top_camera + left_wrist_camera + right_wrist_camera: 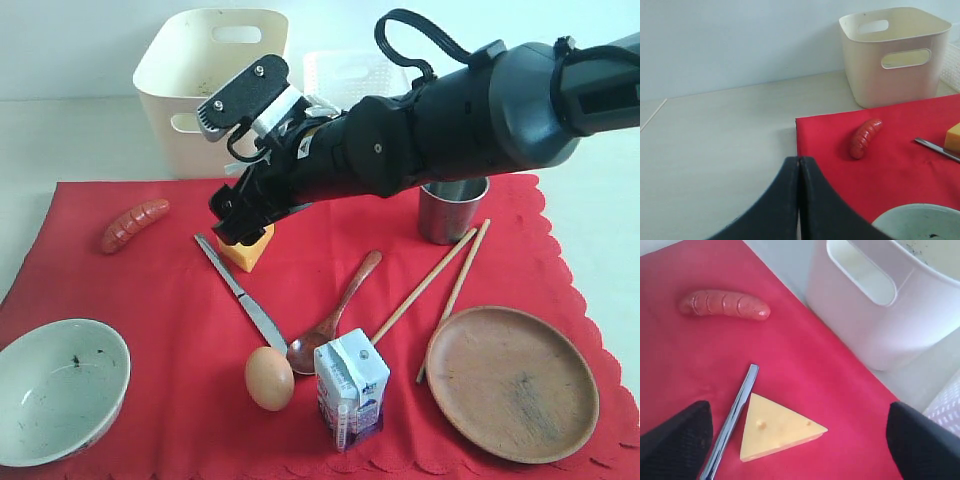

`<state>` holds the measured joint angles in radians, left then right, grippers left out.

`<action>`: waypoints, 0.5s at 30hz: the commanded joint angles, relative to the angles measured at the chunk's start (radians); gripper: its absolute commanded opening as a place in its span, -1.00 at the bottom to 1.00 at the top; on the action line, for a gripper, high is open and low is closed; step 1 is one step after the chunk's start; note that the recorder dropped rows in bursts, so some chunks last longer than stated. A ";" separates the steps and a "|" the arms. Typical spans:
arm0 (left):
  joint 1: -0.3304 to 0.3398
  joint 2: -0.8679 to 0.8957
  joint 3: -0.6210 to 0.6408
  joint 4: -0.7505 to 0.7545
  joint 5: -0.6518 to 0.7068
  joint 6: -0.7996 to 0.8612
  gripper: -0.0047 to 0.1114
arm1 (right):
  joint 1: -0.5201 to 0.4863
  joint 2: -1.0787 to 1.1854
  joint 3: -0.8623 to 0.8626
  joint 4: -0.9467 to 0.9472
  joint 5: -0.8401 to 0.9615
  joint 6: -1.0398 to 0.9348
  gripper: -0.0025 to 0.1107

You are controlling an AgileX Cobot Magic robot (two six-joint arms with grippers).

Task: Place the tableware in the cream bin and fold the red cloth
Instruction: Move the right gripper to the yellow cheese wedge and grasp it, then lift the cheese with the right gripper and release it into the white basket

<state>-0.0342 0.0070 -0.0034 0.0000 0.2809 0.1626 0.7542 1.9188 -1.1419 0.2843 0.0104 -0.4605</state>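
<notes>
Silver table knife (241, 293) lies just beside the right hand (240, 222), which gapes wide and empty; handle nearest, blade toward the egg (269, 378).

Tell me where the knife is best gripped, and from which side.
Probably mid-length, from above, closing across its narrow width: the knife lies flat on the cloth, with cheese by its handle end and the egg by its tip.

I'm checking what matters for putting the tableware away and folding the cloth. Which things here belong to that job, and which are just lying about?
Part of the job: pale bowl, steel cup, knife, wooden spoon, chopsticks, brown plate, cream bin, red cloth.

Just lying about: sausage, cheese, egg, milk carton, white basket.
</notes>
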 commanded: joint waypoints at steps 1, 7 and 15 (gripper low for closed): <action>0.002 -0.007 0.003 0.000 -0.006 -0.006 -0.92 | -0.001 0.003 0.003 -0.062 -0.017 -0.010 0.61; 0.002 -0.007 0.003 0.000 -0.006 -0.006 -0.92 | -0.001 0.009 0.003 -0.067 -0.035 -0.010 0.61; 0.002 -0.007 0.003 0.000 -0.006 -0.006 -0.92 | -0.001 0.124 -0.056 -0.067 -0.033 -0.010 0.61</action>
<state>-0.0342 0.0070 -0.0034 0.0000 0.2809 0.1626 0.7542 2.0181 -1.1634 0.2210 -0.0118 -0.4630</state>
